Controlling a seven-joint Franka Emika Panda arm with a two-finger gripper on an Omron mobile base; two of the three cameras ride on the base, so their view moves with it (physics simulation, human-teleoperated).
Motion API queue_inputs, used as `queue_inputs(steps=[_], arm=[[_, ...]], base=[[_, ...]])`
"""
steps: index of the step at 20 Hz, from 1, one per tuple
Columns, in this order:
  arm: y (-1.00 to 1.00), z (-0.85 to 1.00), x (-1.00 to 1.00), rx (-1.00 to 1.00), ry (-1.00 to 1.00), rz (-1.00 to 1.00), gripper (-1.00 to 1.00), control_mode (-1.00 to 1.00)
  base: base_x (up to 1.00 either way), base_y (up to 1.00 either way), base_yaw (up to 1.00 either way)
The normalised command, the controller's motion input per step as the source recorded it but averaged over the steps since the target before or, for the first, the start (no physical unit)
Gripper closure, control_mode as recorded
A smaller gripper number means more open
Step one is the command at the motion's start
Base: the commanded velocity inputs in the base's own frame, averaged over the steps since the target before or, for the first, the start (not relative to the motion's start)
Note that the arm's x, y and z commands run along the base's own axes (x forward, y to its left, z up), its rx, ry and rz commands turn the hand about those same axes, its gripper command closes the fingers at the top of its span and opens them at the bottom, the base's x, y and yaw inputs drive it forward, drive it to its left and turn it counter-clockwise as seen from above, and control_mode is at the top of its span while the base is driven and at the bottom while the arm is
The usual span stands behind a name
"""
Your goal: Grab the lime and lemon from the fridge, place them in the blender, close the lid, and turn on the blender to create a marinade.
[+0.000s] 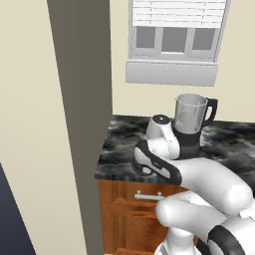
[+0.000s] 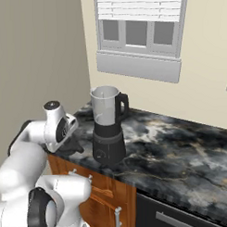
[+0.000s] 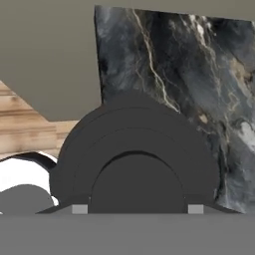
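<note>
You see the claw [image 3: 137, 209] low over the counter [image 2: 177, 150], close to its front edge. The lid [image 3: 134, 149] is held in the claw by its knob, raised off the dark marble, dome up. The 2 fingertips [image 3: 79, 209] stand apart, 1 on each side of the lid's centre knob. They already press on it. In the right base view the blender [image 2: 108, 129] stands upright just beside the claw, on its right, jar top open, handle turned away from the claw.
</note>
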Motion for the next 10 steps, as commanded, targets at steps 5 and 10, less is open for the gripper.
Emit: queue_inputs(steps=[5, 10], arm=[[0.0, 1.0, -0.44, 0.0, -0.02, 0.0, 1.0, -1.0], [0.0, 1.0, -0.41, 0.0, 0.0, 0.0, 1.0, -1.0]], base=[[0.0, 0.0, 0.0], [0.0, 0.0, 0.0]])
